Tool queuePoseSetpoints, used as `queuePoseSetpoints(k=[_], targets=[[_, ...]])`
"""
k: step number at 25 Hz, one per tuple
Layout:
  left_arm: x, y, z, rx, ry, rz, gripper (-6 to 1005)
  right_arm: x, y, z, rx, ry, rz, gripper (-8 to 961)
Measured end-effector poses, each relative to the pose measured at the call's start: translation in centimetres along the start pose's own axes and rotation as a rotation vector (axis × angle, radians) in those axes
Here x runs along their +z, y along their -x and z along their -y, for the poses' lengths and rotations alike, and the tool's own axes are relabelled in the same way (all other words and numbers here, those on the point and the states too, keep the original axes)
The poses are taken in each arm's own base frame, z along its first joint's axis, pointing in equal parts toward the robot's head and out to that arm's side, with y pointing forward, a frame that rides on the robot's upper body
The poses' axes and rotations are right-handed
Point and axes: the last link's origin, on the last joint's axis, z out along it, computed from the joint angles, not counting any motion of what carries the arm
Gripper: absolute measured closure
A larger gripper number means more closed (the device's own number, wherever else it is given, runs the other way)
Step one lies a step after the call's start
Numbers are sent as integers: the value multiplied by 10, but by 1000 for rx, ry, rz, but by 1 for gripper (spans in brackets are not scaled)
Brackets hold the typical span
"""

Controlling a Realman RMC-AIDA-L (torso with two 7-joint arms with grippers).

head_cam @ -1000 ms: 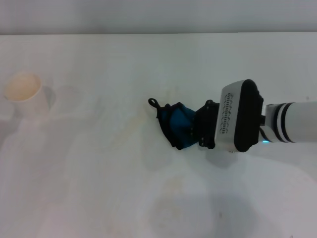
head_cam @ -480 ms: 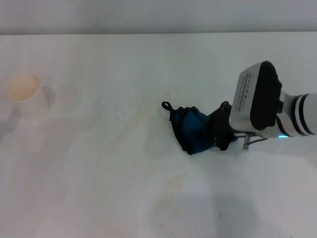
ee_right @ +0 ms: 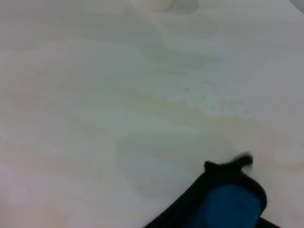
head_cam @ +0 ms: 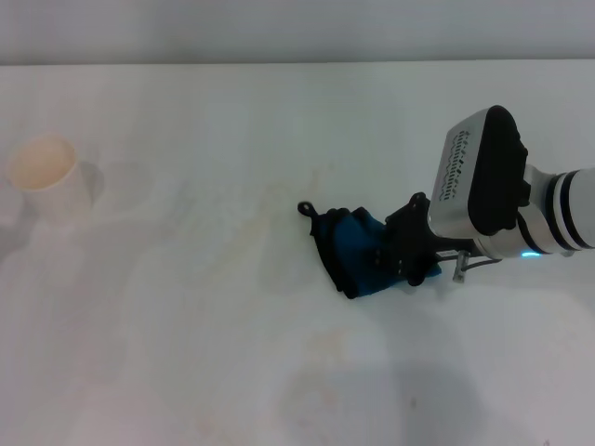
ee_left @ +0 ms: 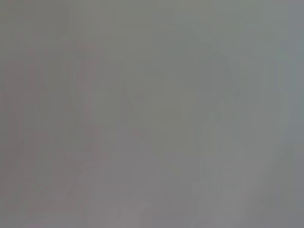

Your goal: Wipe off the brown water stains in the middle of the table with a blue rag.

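The right arm is reaching in from the right edge of the head view, its white forearm lying nearly level and its bulky white-and-black wrist housing tilting down toward the table [head_cam: 186,372]. The right gripper [head_cam: 402,255] is sitting low on the surface, just right of centre, with its black fingers clamping the rag [head_cam: 353,251] and pressing it against the tabletop. The rag is bunching into a crumpled wedge of soft teal-blue cloth with black edging, and its small black loop is sticking out at the corner farthest from the gripper. In the right wrist view the rag [ee_right: 223,202] is showing as a rounded blue fold under a black border. The stains [head_cam: 251,237] are lying as faint tan smears and streaks with irregular edges on the smooth white table, to the left of the rag, and the wrist view is showing them [ee_right: 190,107] as pale brown patches beyond the cloth. A row of small dark lettering is running along the housing's white face, too small to read. A cream paper cup [head_cam: 42,172] is standing upright near the far left, well apart from the rag. The left gripper is not appearing in any view.
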Motion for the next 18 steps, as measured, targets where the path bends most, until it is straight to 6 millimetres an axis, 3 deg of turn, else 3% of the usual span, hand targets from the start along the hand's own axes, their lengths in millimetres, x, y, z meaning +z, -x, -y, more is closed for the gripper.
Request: queuePoseSetpoints(k=[5,11,16,18], targets=[[0,0,0,0,-1,0,111,-5,4,2,17,6,24,773],[-3,-1,2,2,-9,0,111,-20,18,8,81,34,114,536],[-4,0,2,1,-13,0,111,-43,24,28,241,-18,301,288],[-5,0,2,1,-13,1,111,-55,24,37,327,-43,401,263]])
